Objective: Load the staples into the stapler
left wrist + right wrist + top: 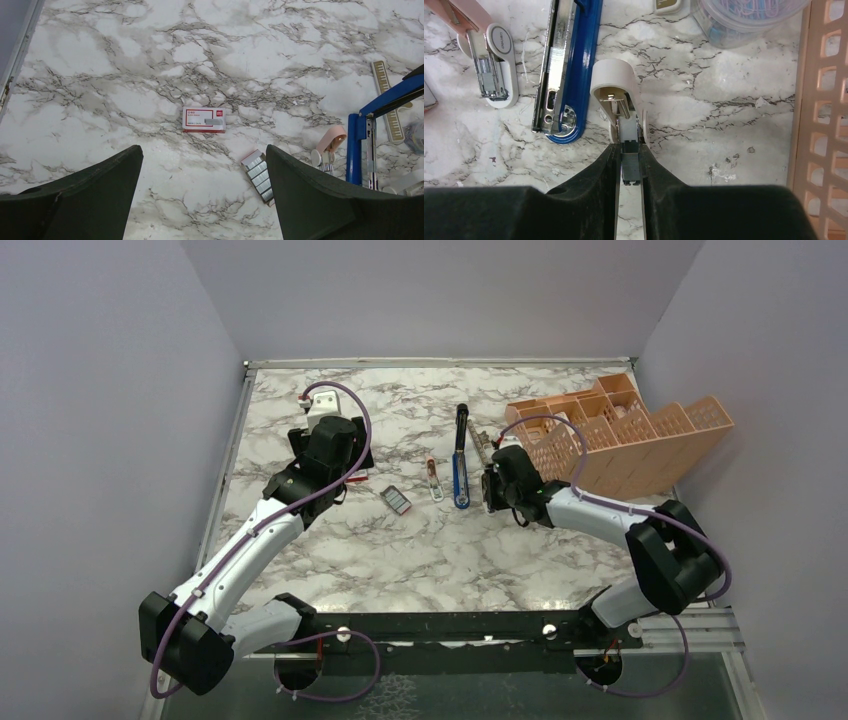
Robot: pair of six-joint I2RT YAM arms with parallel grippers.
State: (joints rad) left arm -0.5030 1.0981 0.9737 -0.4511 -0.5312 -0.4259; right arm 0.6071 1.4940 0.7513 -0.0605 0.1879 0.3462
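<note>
Left gripper hung wide open, empty | right gripper clenched on a small white-and-tan piece | staples sat in their tray near the stapler | light, brittle strips that would likely snap: pinch the long sides, keep level.

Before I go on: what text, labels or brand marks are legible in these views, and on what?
Nothing reads clearly.
red-and-white box: printed lines and a red logo patch, too small to read.
pink-and-white tool: small grey mark on its white handle, blurred.
stapler: no print visible.
small white tool in the right gripper: no print visible.
</note>
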